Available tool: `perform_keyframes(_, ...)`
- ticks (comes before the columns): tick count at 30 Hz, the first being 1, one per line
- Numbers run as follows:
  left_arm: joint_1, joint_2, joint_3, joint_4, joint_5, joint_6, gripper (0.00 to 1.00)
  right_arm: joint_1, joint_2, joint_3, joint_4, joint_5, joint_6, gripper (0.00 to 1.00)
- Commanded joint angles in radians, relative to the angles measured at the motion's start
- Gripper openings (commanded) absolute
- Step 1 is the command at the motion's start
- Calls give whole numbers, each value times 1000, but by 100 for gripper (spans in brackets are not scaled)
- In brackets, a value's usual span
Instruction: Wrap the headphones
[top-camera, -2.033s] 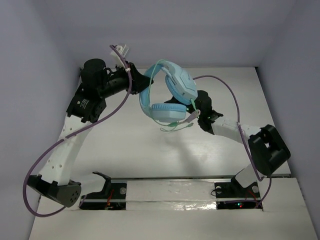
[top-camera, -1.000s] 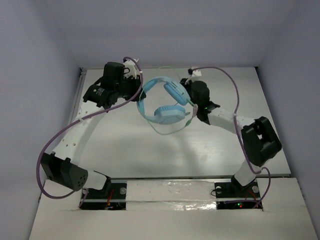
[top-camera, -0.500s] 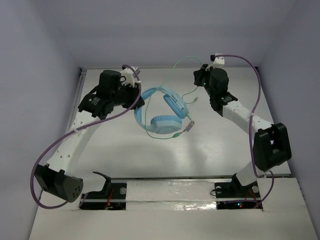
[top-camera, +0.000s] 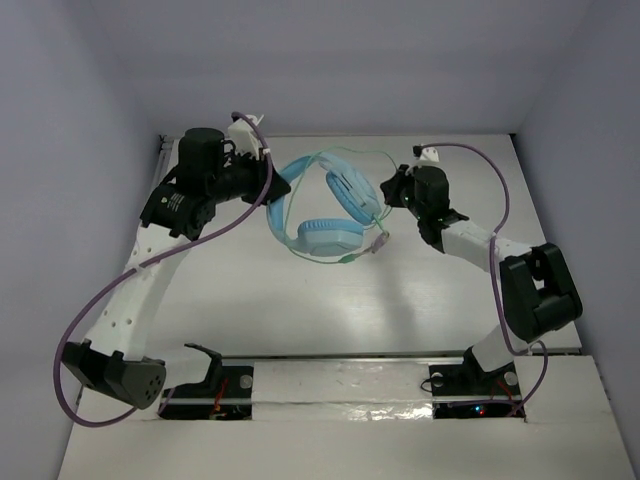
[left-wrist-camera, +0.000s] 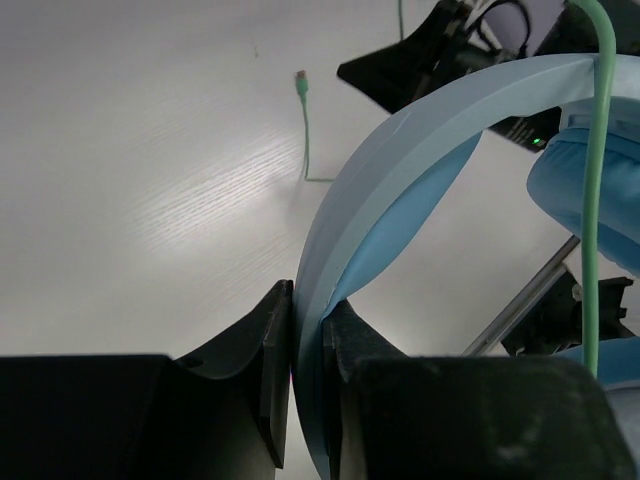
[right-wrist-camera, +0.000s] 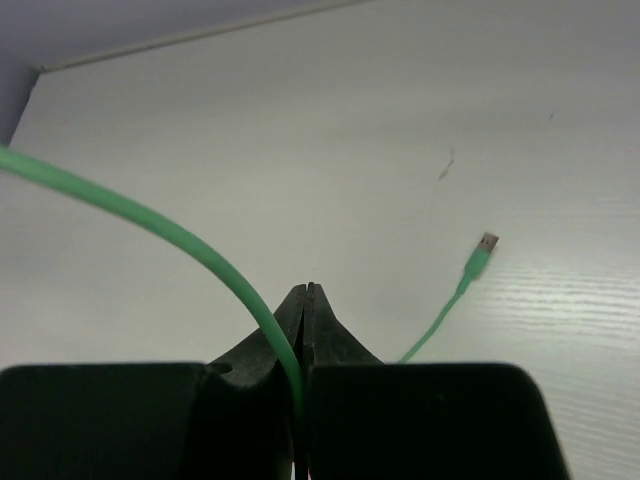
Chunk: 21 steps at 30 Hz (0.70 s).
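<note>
The light blue headphones (top-camera: 330, 235) hang above the white table, between my two arms. My left gripper (top-camera: 283, 188) is shut on the curved headband (left-wrist-camera: 420, 130), which stands clamped edge-on between its black fingers (left-wrist-camera: 270, 350). An ear cup (left-wrist-camera: 590, 190) shows at the right of the left wrist view. My right gripper (top-camera: 386, 194) sits just right of the upper ear cup (top-camera: 350, 190), shut on the thin pale green cord (right-wrist-camera: 150, 215). The cord arcs over the headband (top-camera: 350, 153) and loops below the lower cup. Its plug end (right-wrist-camera: 485, 243) lies on the table.
Thick purple robot cables (top-camera: 110, 290) (top-camera: 490, 165) loop beside the left arm and over the right arm. Pale walls close the table (top-camera: 300, 310) at the back, left and right. Both arm bases sit at the near edge.
My right gripper has come forward and down from the back toward the ear cups, bringing the cord's arc lower over the headband. The left gripper with the headband shifted slightly.
</note>
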Motion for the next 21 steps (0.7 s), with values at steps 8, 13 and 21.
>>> perform_keyframes(8,55,-18,111,242,157,-180,0,54,23,-52,115,-151,55,0)
perform_keyframes(13,64,-11,141,278,1,-235,0,182,65,-14,66,-171,12,0)
perform_keyframes(21,75,14,76,423,-275,-372,0,283,51,-69,92,-249,92,0)
